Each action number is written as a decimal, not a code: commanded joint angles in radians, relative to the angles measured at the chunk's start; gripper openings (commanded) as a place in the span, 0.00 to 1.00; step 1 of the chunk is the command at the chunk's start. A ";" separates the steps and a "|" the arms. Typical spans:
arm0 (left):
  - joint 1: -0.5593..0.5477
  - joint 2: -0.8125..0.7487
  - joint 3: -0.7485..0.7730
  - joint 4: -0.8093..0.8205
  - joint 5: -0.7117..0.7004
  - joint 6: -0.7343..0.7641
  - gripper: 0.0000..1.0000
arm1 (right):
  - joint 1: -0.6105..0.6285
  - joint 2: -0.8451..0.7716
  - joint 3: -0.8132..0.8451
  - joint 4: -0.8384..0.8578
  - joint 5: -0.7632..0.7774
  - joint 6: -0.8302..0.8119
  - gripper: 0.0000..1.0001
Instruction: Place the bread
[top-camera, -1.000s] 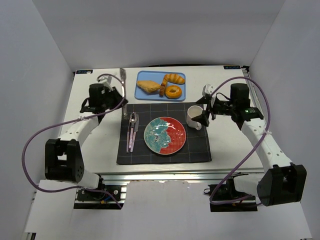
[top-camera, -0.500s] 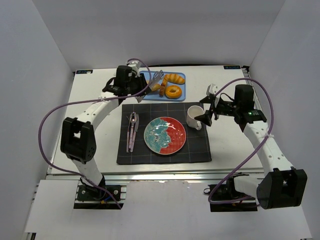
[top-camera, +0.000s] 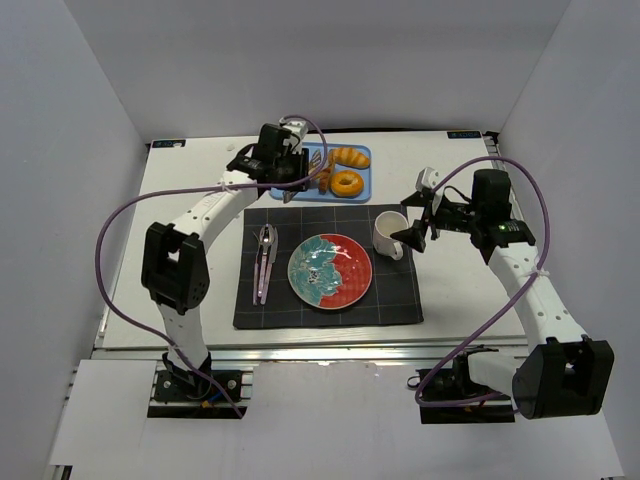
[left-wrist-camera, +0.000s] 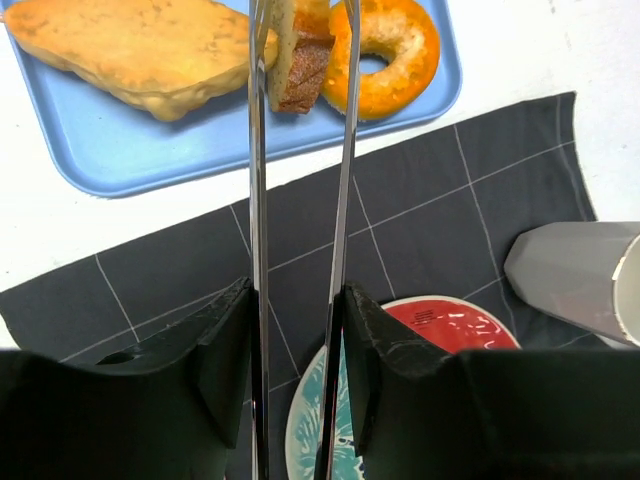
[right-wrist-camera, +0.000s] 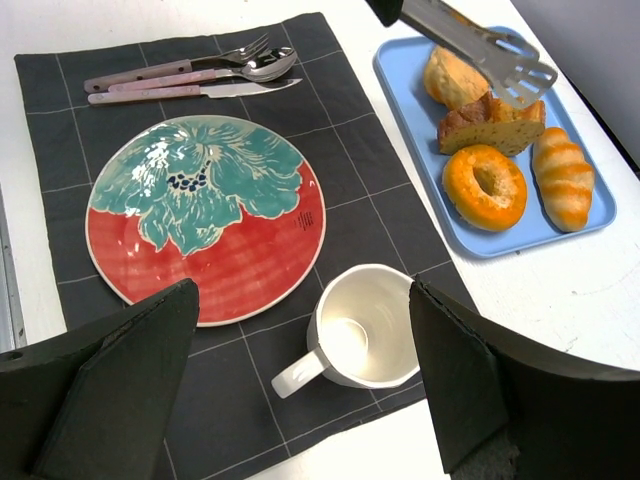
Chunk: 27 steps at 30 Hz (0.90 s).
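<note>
Cutlery (top-camera: 263, 262) lies along the left edge of the dark placemat (top-camera: 390, 295), behind the left gripper (left-wrist-camera: 298, 305) and off its path, which suggests a laid table setting rather than anything to be moved. That gripper is stretched toward the far side of the table, with its two fingers clamped from outside on the arms of a pair of metal tongs (right-wrist-camera: 478, 42). Holding the tool this way lets the arm reach the food without its own fingers touching it. Ahead of the gripper sits the blue tray (left-wrist-camera: 110, 150). A plump, pointed roll (left-wrist-camera: 140, 45) lies ahead and to the left of the tongs. The brown slice (left-wrist-camera: 300, 75), which I take to be the bread in question, sits on the tray right between the tong tips. Whether the tips are actually pinching it, or it has left the tray, cannot be told. A ring doughnut (left-wrist-camera: 400, 92) lies just right of the tongs, and a roll (right-wrist-camera: 565, 190) lies beyond that. Behind the left gripper, toward the arm bases, the empty flowered plate (right-wrist-camera: 205, 215) sits in the middle of the mat and looks like the likely landing spot. Further right, the white mug (right-wrist-camera: 362, 330) sits just ahead of the right gripper (right-wrist-camera: 303, 288), whose fingers are spread wide with nothing between them. It seems to be parked clear of the plate.
</note>
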 joint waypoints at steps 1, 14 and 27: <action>-0.022 0.005 0.056 -0.042 -0.035 0.047 0.49 | -0.007 -0.012 -0.009 0.033 -0.030 0.004 0.89; -0.027 0.051 0.094 -0.071 -0.034 0.065 0.47 | -0.016 -0.014 -0.017 0.042 -0.037 0.013 0.89; -0.029 -0.102 0.085 -0.071 0.041 0.037 0.08 | -0.026 -0.023 -0.008 0.035 -0.045 0.010 0.89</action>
